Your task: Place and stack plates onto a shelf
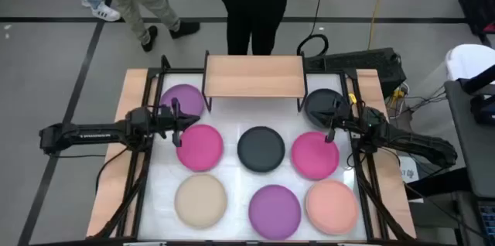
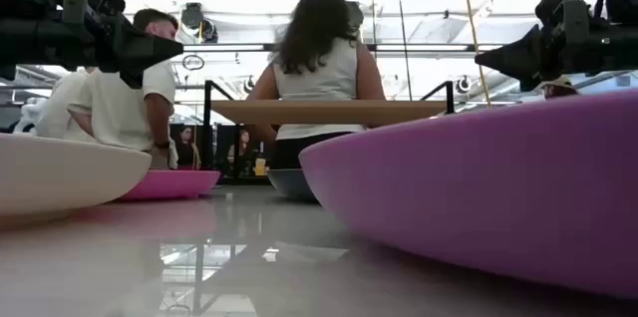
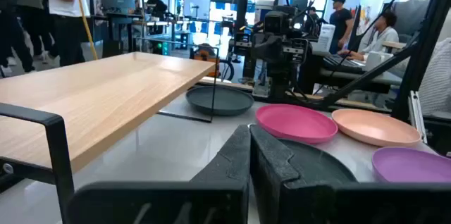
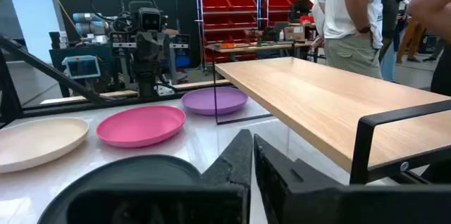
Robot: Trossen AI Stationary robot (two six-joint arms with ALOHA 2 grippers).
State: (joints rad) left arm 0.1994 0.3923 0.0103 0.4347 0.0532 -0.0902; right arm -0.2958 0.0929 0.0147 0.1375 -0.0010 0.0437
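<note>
All eight plates lie flat on the white table top. In the high view there are a purple plate and a dark plate at the back, flanking the shelf. The middle row holds a magenta plate, a dark plate and a magenta plate. The beige, purple and salmon plates sit in front. The shelf board is bare. My left gripper hovers shut between the back purple and left magenta plates. My right gripper hovers shut between the back dark and right magenta plates.
A black frame runs along the table's left and right sides. People stand just beyond the far edge behind the shelf. Cables and a dark box lie at the far right corner. Bare table shows in front of the shelf.
</note>
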